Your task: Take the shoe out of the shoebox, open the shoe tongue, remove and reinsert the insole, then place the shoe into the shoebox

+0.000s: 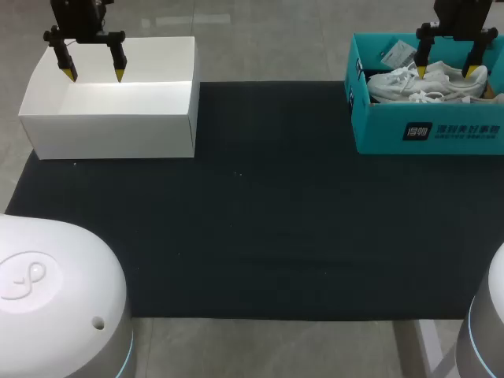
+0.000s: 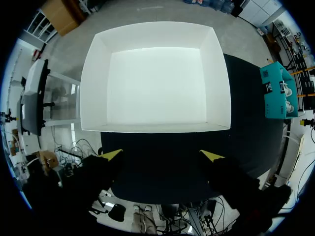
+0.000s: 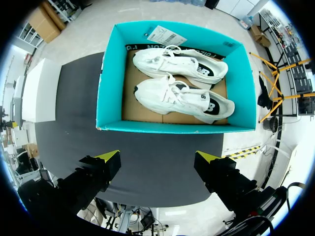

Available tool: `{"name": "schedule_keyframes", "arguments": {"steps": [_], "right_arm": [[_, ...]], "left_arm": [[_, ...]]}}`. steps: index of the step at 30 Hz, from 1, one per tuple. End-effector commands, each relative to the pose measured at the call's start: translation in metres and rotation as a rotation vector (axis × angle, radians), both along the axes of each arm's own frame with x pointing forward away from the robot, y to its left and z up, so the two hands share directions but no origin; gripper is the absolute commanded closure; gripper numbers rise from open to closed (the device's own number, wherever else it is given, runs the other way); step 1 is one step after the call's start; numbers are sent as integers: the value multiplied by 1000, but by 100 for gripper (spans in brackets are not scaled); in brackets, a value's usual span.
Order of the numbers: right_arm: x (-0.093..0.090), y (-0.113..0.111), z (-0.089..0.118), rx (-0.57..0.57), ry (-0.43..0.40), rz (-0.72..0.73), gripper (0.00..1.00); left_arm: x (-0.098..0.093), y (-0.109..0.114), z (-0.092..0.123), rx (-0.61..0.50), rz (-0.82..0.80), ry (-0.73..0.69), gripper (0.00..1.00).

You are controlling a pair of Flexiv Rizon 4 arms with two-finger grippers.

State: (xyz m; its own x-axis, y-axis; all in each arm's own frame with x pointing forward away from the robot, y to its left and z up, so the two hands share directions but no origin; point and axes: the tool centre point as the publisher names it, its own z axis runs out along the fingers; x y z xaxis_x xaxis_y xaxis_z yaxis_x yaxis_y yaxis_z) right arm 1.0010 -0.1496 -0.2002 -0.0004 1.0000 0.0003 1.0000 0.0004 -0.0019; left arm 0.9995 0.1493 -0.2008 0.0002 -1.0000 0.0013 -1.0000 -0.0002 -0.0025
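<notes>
A teal shoebox (image 1: pixel 425 130) stands at the table's back right with two white shoes (image 1: pixel 425 83) lying side by side in it. The right wrist view looks straight down into the shoebox (image 3: pixel 110 73): both shoes (image 3: pixel 184 96) rest on the brown floor, laces up. My right gripper (image 1: pixel 446 72) hangs open above the box, nothing between its fingers; its yellow tips (image 3: pixel 158 158) show over the dark mat just short of the box's near wall. My left gripper (image 1: pixel 94 75) hangs open above an empty white box (image 1: pixel 110 110) at the back left, also seen as a white box (image 2: pixel 155 83) ahead of the left gripper (image 2: pixel 162 155).
A dark mat (image 1: pixel 252 220) covers most of the table between the two boxes. A paper tag (image 3: pixel 167 35) lies inside the shoebox at its far wall. The robot's white bases (image 1: pixel 55 299) stand at the front corners.
</notes>
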Motion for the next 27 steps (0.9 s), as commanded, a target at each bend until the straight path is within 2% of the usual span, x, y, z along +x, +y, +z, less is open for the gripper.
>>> {"name": "schedule_keyframes", "arguments": {"steps": [1,11,13,20,27], "right_arm": [[0,0,0,0,0,0,0],[0,0,0,0,0,0,0],[4,-4,-6,-39,5,-32,0],[17,-45,-16,-115,-26,-152,0],[25,-100,-32,-113,-83,-290,0]], "left_arm": [[0,0,0,1,0,1,0],[0,0,0,1,0,1,0],[0,0,0,1,0,1,0],[0,0,0,1,0,1,0],[0,0,0,1,0,1,0]]}}
